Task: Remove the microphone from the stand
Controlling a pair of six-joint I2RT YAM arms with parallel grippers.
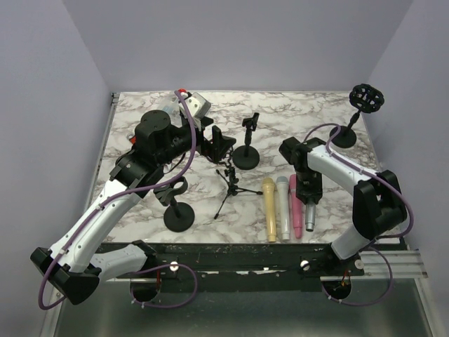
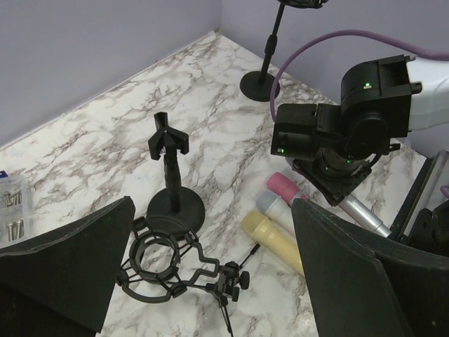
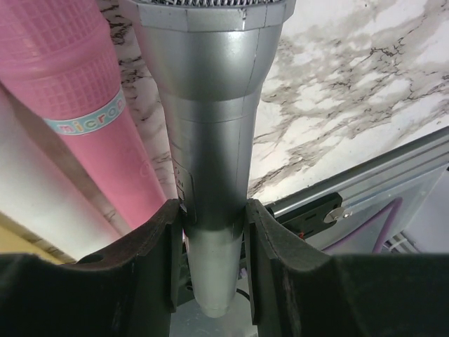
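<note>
My right gripper (image 1: 309,195) is shut on a silver microphone (image 1: 309,219), fingers clamped on its handle, as the right wrist view (image 3: 210,239) shows. The silver microphone (image 3: 210,105) is held low over the table beside a pink microphone (image 3: 77,91), away from any stand. A white microphone (image 1: 283,207) and a yellow microphone (image 1: 269,208) lie in the same row. My left gripper (image 1: 221,144) is open and empty, above a black tripod shock mount (image 2: 168,270) and an empty clip stand (image 2: 168,175). The left wrist view also shows the right gripper (image 2: 337,168).
A round-base stand (image 1: 177,208) stands at the front left. A stand with a black spherical cage (image 1: 367,98) stands at the back right. A clear box with small parts (image 1: 196,104) sits at the back left. The metal rail (image 1: 393,263) runs along the near edge.
</note>
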